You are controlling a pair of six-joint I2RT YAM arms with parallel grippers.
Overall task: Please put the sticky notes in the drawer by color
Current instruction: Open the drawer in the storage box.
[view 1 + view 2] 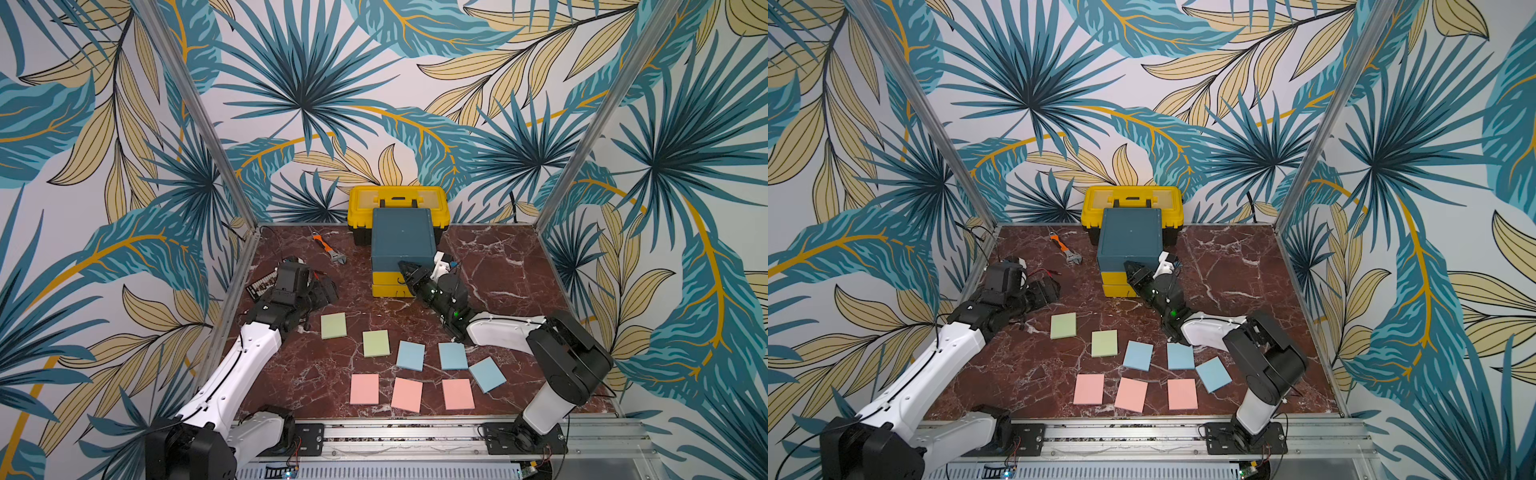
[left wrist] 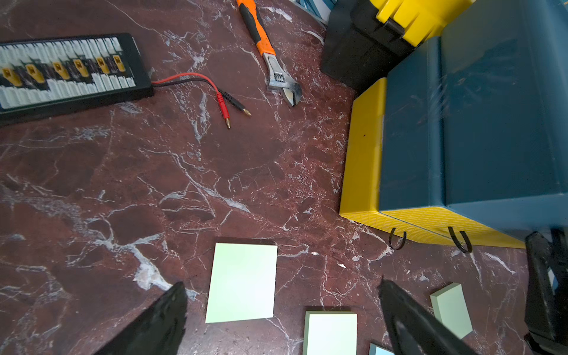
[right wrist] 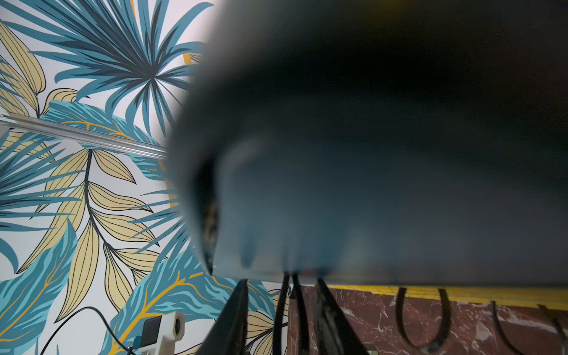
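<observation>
Sticky notes dot our marble table between leafy walls; toolbox behind the drawer. Left gripper gapes; we cannot tell whether the right gripper grips.

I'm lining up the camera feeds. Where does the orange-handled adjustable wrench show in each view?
In a top view: the orange-handled adjustable wrench lies at the back, left of the teal drawer cabinet.
In a top view: same place.
Left wrist: wrench beside that cabinet.
Right wrist: not in it.
Shared landmark: the teal cabinet.
</observation>
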